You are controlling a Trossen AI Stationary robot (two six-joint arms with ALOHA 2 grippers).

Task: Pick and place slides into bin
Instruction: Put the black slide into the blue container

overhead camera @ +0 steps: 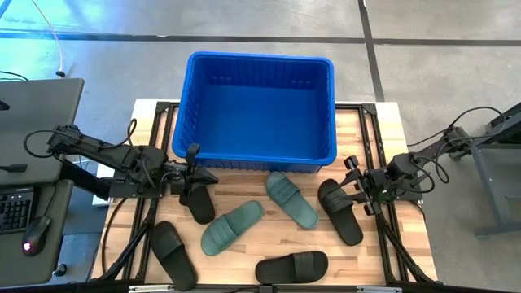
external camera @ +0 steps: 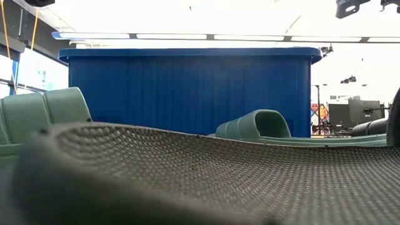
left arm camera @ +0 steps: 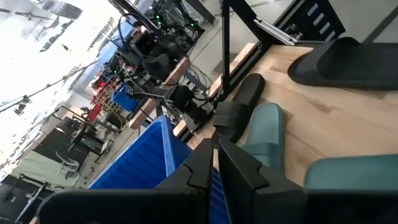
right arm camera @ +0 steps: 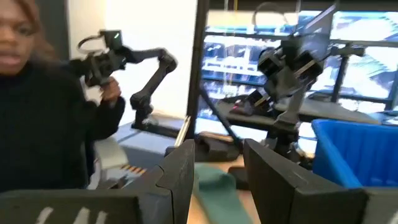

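Note:
The blue bin (overhead camera: pixel 259 110) stands at the table's far middle and holds no slide that I can see. Several slides lie on the wood in front of it: black ones (overhead camera: pixel 198 203) (overhead camera: pixel 172 252) (overhead camera: pixel 291 266) (overhead camera: pixel 339 210) and two green ones (overhead camera: pixel 232 226) (overhead camera: pixel 291 198). My left gripper (overhead camera: pixel 212 176) hovers by the far end of the left black slide, pointing toward the table's right, and its fingers (left arm camera: pixel 239 171) are shut and empty. My right gripper (overhead camera: pixel 345 185) is open and empty by the far end of the right black slide. It points left toward a green slide (right arm camera: pixel 214 186).
A black frame rail (overhead camera: pixel 269 174) runs along the table in front of the bin. A person (right arm camera: pixel 37 106) stands beyond the table's near side beside another arm (right arm camera: pixel 130 59). In the low view a black slide (external camera: pixel 187 181) fills the foreground.

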